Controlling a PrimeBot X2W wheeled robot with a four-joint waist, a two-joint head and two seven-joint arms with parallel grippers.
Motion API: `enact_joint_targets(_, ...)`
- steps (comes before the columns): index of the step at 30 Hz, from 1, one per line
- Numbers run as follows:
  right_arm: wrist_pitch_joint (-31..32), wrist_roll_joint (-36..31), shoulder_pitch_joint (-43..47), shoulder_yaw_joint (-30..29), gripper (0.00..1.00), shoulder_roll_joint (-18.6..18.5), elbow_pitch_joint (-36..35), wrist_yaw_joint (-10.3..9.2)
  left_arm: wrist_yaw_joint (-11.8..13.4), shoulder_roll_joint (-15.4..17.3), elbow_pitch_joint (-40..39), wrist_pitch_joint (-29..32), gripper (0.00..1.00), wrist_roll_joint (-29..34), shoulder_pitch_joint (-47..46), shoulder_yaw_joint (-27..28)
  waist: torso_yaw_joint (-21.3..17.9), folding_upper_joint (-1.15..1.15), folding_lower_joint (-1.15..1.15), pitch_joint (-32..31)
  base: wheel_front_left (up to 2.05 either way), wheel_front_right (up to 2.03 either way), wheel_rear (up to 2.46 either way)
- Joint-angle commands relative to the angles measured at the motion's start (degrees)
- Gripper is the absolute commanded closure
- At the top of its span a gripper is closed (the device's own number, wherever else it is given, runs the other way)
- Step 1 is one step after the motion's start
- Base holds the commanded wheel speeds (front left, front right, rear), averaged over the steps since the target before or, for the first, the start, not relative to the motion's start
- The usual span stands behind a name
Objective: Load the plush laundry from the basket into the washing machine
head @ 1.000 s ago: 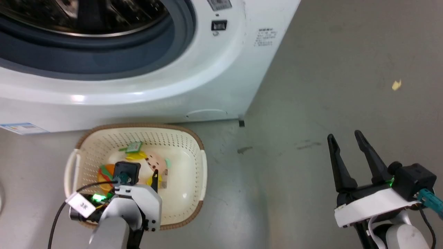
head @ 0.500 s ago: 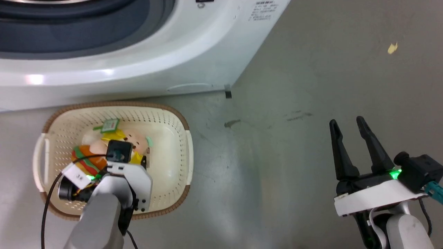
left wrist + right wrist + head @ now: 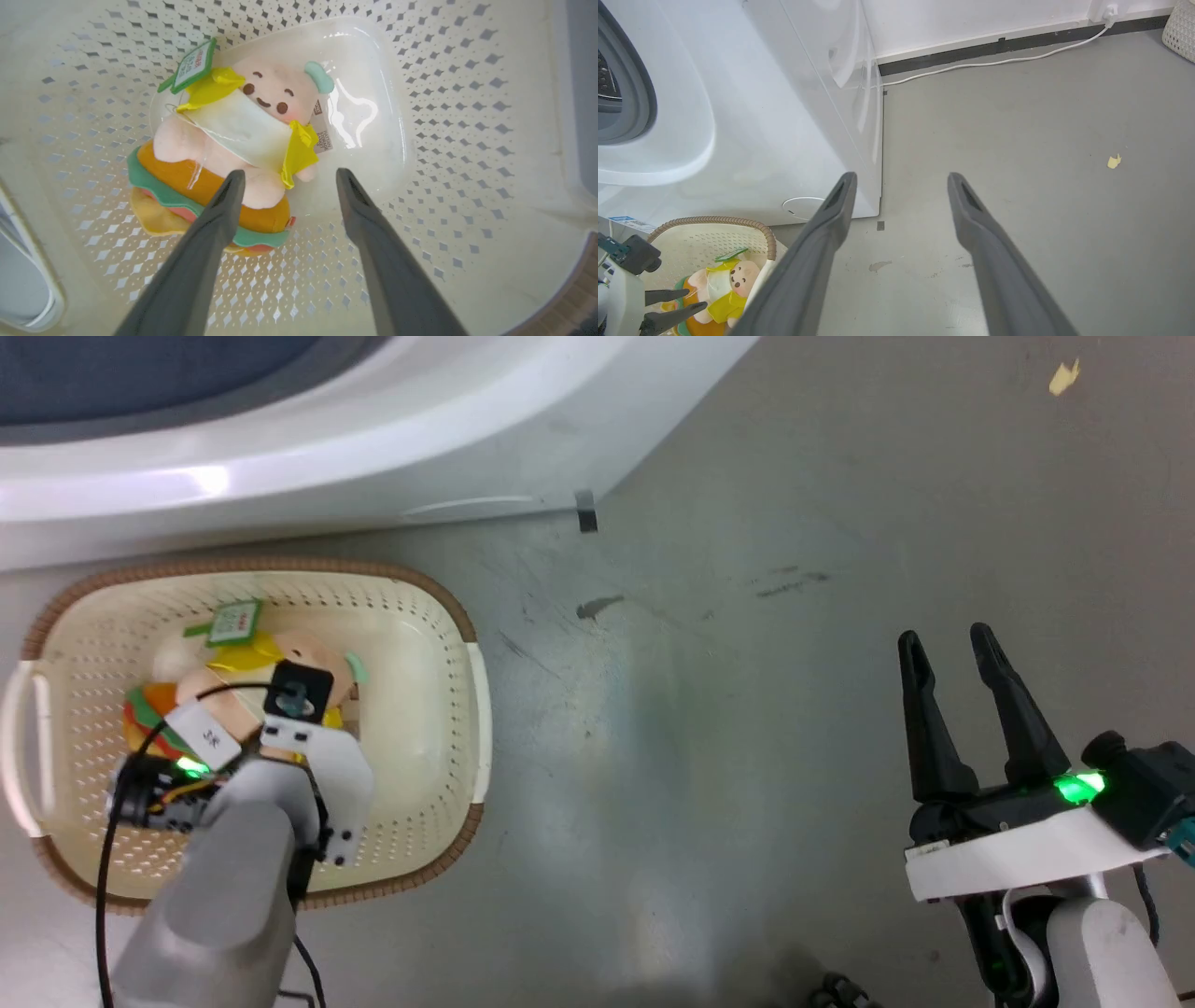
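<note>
The plush laundry (image 3: 243,126) lies face up on the bottom of the cream basket (image 3: 467,116), a pink-faced doll in yellow on an orange burger body with a green tag. My left gripper (image 3: 289,173) hangs open just above it; one fingertip is over the burger body, the other over bare basket bottom beside the doll. In the head view my left wrist (image 3: 299,728) covers part of the plush laundry (image 3: 238,658) inside the basket (image 3: 439,593), which stands in front of the washing machine (image 3: 373,439). My right gripper (image 3: 945,637) is open and empty over the floor.
The right wrist view shows the washing machine (image 3: 761,140), the basket (image 3: 714,219) and my left gripper (image 3: 697,299) at lower left. A yellow scrap (image 3: 1113,161) lies on the grey floor. A white cable (image 3: 994,63) runs along the wall, near a white woven bin (image 3: 1181,32).
The head camera has tilted down, so the machine slid up the picture. My left arm has reached further over the toy in the basket. Both grippers stay open.
</note>
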Motion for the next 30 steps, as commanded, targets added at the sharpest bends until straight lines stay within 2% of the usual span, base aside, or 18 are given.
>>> enact_joint_targets(1, -0.53, 0.68, -1.02, 0.11, 0.00, -0.05, -0.36, -0.03, 0.41, 0.46, 0.96, 0.32, 0.00, 0.19, -1.55, -0.46, -0.35, 0.00, -0.01, 0.85, 0.00, 0.00, 0.00)
enact_joint_targets(17, -2.45, 4.56, -2.75, 0.76, 0.00, -0.06, -1.27, -0.03, 1.64, 4.61, 8.34, 6.79, 0.00, 1.29, -10.77, -6.71, -2.66, 0.00, -0.01, 9.44, 0.00, 0.00, 0.00)
enact_joint_targets(24, -3.28, 6.30, -3.67, 1.19, 0.00, -0.06, -1.53, -0.04, 3.41, 6.10, 10.64, 7.26, 0.00, 0.77, -13.84, -8.46, -3.75, 0.00, -0.01, 13.08, 0.00, 0.00, 0.00)
enact_joint_targets(25, -3.40, 6.54, -3.84, 1.28, 0.00, -0.06, -1.54, -0.04, 3.75, 6.30, 10.98, 7.25, 0.05, 0.59, -14.22, -8.61, -3.93, 0.00, -0.01, 13.55, 0.00, 0.00, 0.00)
enact_joint_targets(26, -3.52, 6.78, -4.02, 1.39, 0.00, -0.06, -1.50, -0.04, 3.92, 6.47, 11.25, 7.08, 0.86, 0.31, -14.55, -8.71, -4.12, 0.00, -0.01, 14.01, 0.00, 0.00, 0.00)
enact_joint_targets(27, -3.64, 7.00, -4.22, 1.49, 0.00, -0.06, -1.43, -0.04, 3.99, 6.59, 11.52, 6.85, 1.00, -0.04, -14.81, -8.79, -4.33, 0.00, -0.01, 14.45, 0.00, 0.00, 0.00)
enact_joint_targets(30, -4.00, 7.62, -5.10, 2.07, 0.00, -0.07, -1.08, -0.04, 4.56, 7.10, 12.59, 6.37, 1.00, -1.07, -15.30, -8.95, -5.16, 0.00, -0.01, 15.48, 0.00, 0.00, 0.00)
